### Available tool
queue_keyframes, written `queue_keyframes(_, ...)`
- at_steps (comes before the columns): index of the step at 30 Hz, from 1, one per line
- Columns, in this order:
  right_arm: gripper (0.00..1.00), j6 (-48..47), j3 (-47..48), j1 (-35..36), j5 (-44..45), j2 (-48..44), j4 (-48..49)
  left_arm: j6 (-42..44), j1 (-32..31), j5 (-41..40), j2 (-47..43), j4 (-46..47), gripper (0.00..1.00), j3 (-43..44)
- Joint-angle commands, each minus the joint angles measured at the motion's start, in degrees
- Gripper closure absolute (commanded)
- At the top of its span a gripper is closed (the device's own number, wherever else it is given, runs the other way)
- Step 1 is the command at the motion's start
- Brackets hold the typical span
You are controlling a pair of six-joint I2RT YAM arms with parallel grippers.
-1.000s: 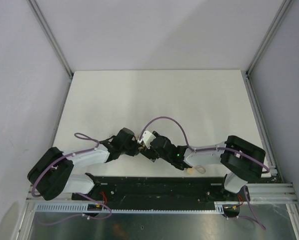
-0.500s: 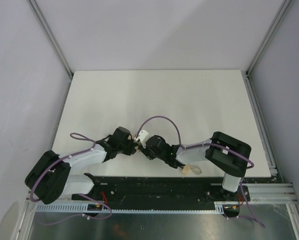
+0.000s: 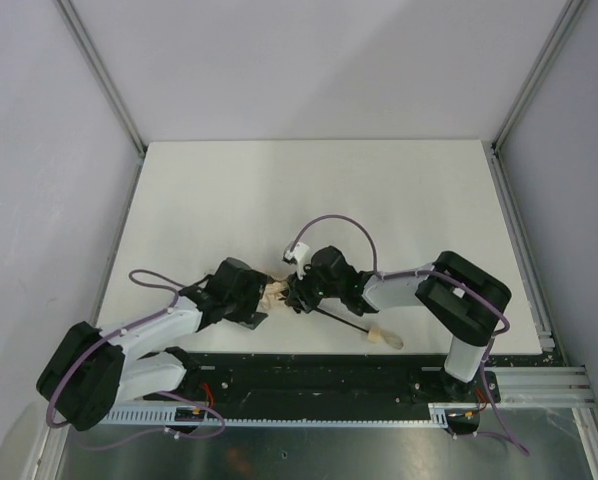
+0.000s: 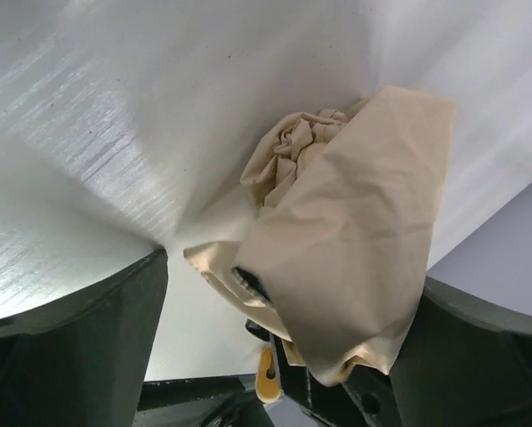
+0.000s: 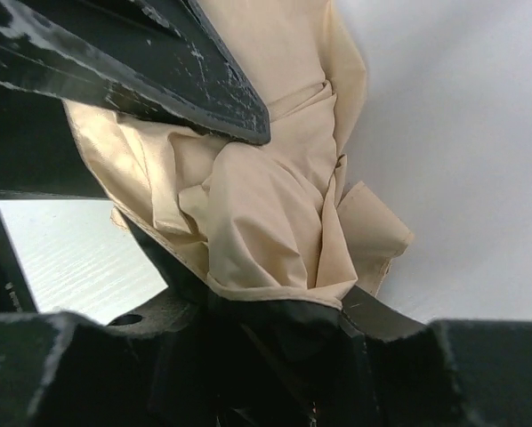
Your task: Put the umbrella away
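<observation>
Near table (image 3: 279, 180) front: left end effector (image 3: 263, 299) gaping around umbrella (image 4: 355, 222), right end effector (image 3: 295, 294) pinching fabric

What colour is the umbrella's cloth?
Plain beige, no pattern; the umbrella shows best in the left wrist view.

Overhead cam sits high up behind the two black-and-white robot arms (image 3: 169, 325), looking down on the whole flat white table (image 3: 309, 190) from pretty far out. Left wrist cam peers in close past its own dark fingers (image 4: 70, 347) at the crumpled beige fabric umbrella (image 4: 355, 240). Right wrist cam is jammed even tighter against the same umbrella (image 5: 266, 205). That bundle's the bit all three views share.
</observation>
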Motion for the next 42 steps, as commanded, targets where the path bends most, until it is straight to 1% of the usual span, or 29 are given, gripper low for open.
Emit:
queue_keyframes(1, 1.0, 7.18, -2.41, -3.17, -11.26, 1.15, -3.68, 2.64, 0.54, 0.01, 1.01, -9.35, 0.02, -2.73)
queue_keyframes(5, 1.0, 9.96, -2.42, -3.9, -15.3, 0.63, -1.24, 1.66, 0.66, 1.17, 5.23, -8.12, 0.01, -2.01)
queue_keyframes(8, 1.0, 11.81, -2.41, -3.96, -16.71, 0.06, 0.18, 2.02, 0.6, 2.03, 9.4, -6.39, 0.01, -0.17)
queue_keyframes(12, 1.0, 15.09, -1.87, -4.14, -17.93, 0.38, 2.67, 3.57, -0.22, 2.16, 14.02, -5.56, 0.04, 2.76)
queue_keyframes(16, 1.0, 19.53, -0.27, -4.28, -20.12, 1.58, 4.38, 3.95, -1.73, 1.63, 16.01, -4.72, 0.13, 3.47)
queue_keyframes(19, 1.0, 22.61, 1.07, -4.85, -22.73, 2.77, 5.02, 4.61, -2.22, 0.72, 15.79, -3.58, 0.24, 2.34)
queue_keyframes(21, 1.0, 23.95, 2.48, -5.17, -24.38, 3.64, 4.15, 5.3, -2.49, -0.32, 15.23, -2.36, 0.38, 1.64)
queue_keyframes(22, 1.0, 24.7, 3.03, -5.32, -25.12, 3.84, 3.83, 5.87, -2.55, -1.01, 14.9, -1.69, 0.47, 1.35)
queue_keyframes(25, 1.0, 27.54, 3.58, -6.47, -27.49, 3.57, 3.89, 7.72, -2.57, -2.84, 13.3, 0.15, 0.84, 0.23)
queue_keyframes(26, 1.0, 28.78, 3.62, -7.07, -28.39, 3.28, 3.79, 8.0, -2.59, -3.06, 12.49, 0.62, 0.92, -0.19)
queue_keyframes(27, 1.0, 30.06, 3.64, -7.68, -29.19, 2.83, 3.47, 8.32, -2.6, -3.3, 11.68, 0.99, 0.96, -0.53)
queue_keyframes(28, 0.96, 31.23, 3.69, -8.29, -29.95, 2.2, 2.88, 8.61, -2.61, -3.51, 10.75, 1.13, 0.98, -0.75)
queue_keyframes(29, 0.87, 32.21, 3.72, -8.86, -30.41, 1.23, 1.96, 8.85, -2.56, -3.57, 9.85, 1.16, 0.99, -0.9)
queue_keyframes(30, 0.73, 32.78, 3.73, -9.32, -30.56, 0.0, 0.58, 8.96, -2.46, -3.33, 8.83, 1.17, 0.99, -1.06)
queue_keyframes(31, 0.53, 33.07, 3.7, -9.82, -30.5, -1.76, -0.98, 9.06, -2.05, -2.73, 7.96, 1.18, 1.0, -1.14)
queue_keyframes(32, 0.36, 33.26, 3.76, -10.24, -30.42, -3.43, -2.6, 8.98, -1.54, -1.56, 7.27, 1.09, 1.0, -1.27)
queue_keyframes(33, 0.21, 33.44, 3.84, -10.85, -30.6, -4.97, -4.12, 8.99, -0.89, -0.22, 6.83, 1.01, 1.0, -1.34)
queue_keyframes(34, 0.11, 33.36, 3.88, -11.46, -30.78, -6.57, -5.44, 9.43, -0.3, 0.84, 6.44, 0.96, 1.0, -1.15)
queue_keyframes(35, 0.06, 33.14, 3.9, -12.12, -30.74, -8.38, -6.94, 10.53, 0.17, 1.51, 6.02, 0.99, 1.0, -0.79)
queue_keyframes(36, 0.03, 32.81, 3.91, -12.88, -30.46, -10.17, -8.48, 11.69, 0.58, 1.84, 5.55, 0.95, 1.0, -0.35)
queue_keyframes(38, 0.01, 32.24, 3.92, -14.78, -29.63, -14.3, -11.53, 14.06, 1.48, 3.78, 4.18, 1.06, 1.0, 0.75)
queue_keyframes(42, 0.01, 31.97, 3.86, -20.61, -26.73, -22.88, -18.36, 17.21, 3.62, 7.28, -0.13, 1.33, 1.0, 3.46)
